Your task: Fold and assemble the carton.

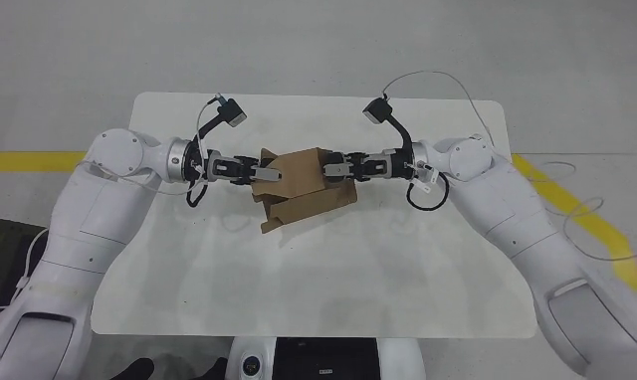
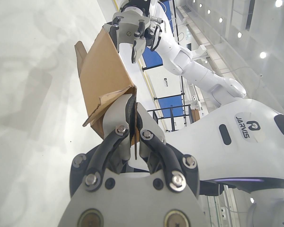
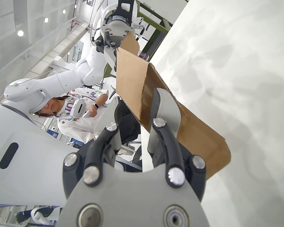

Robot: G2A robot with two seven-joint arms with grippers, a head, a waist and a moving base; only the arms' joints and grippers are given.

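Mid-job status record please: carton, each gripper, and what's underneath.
object: brown cardboard carton, partly folded, flaps still loose
location: over the middle of the white table, between the two arms
left gripper: shut on an edge at one end of the carton
right gripper: open, straddling a wall at the carton's opposite end
assembly: not finished

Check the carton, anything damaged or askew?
Yes: the corner of the carton pinched in the left end effector is crumpled, its edge ragged and bent. The carton is also tilted, not square to the table.
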